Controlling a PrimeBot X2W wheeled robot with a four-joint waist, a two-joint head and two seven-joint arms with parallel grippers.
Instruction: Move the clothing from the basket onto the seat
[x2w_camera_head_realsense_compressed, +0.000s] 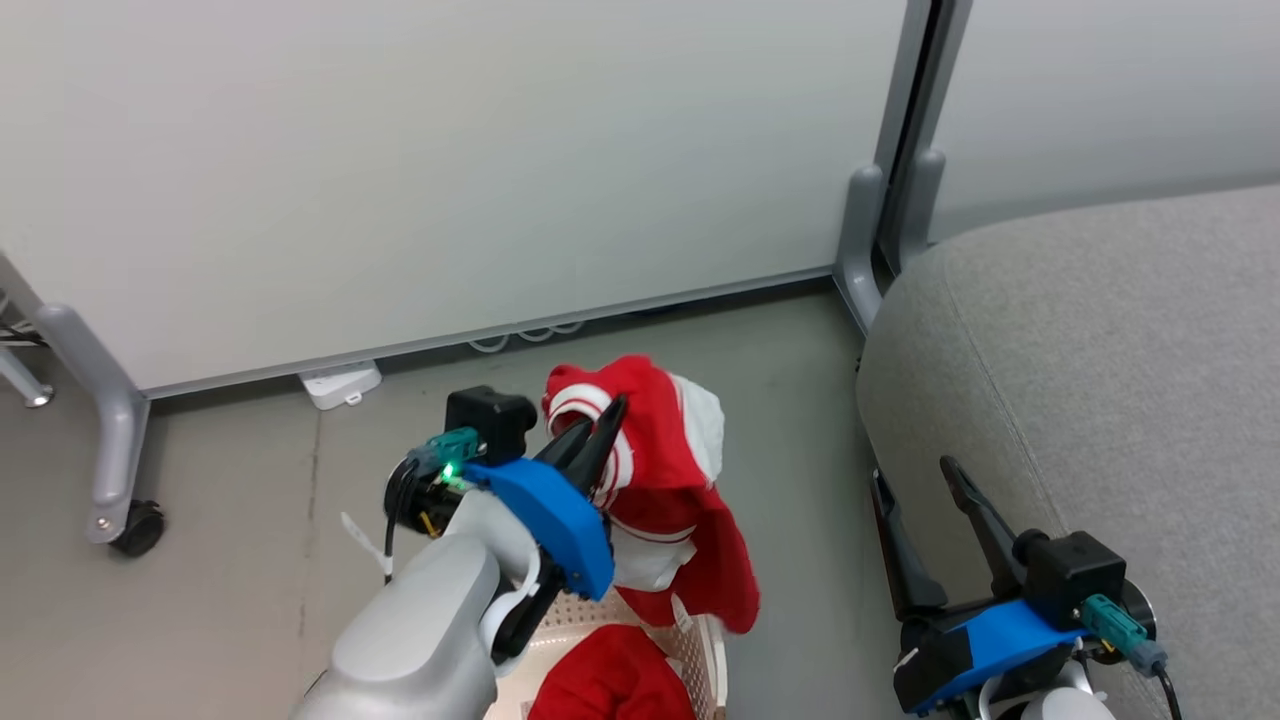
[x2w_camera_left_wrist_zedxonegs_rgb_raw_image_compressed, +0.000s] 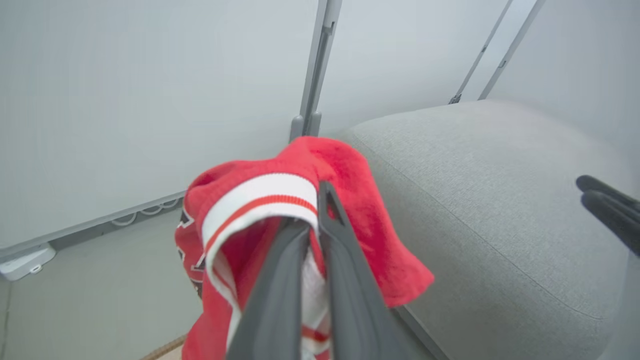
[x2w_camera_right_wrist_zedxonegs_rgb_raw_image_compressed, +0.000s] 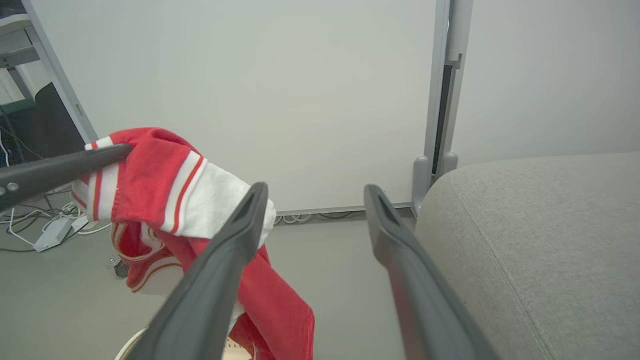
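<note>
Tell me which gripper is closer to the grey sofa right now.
Right. The right gripper hangs open beside the sofa; the left gripper, shut on a red garment above the basket, is farther away across the floor.

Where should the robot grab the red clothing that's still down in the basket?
Pinch the top of the bunched-up red garment, coming straight down from above. It lies in a soft heap inside the basket, whose walls would likely block a sideways approach. The open right gripper looks free for this; the left gripper is shut on the other garment.
</note>
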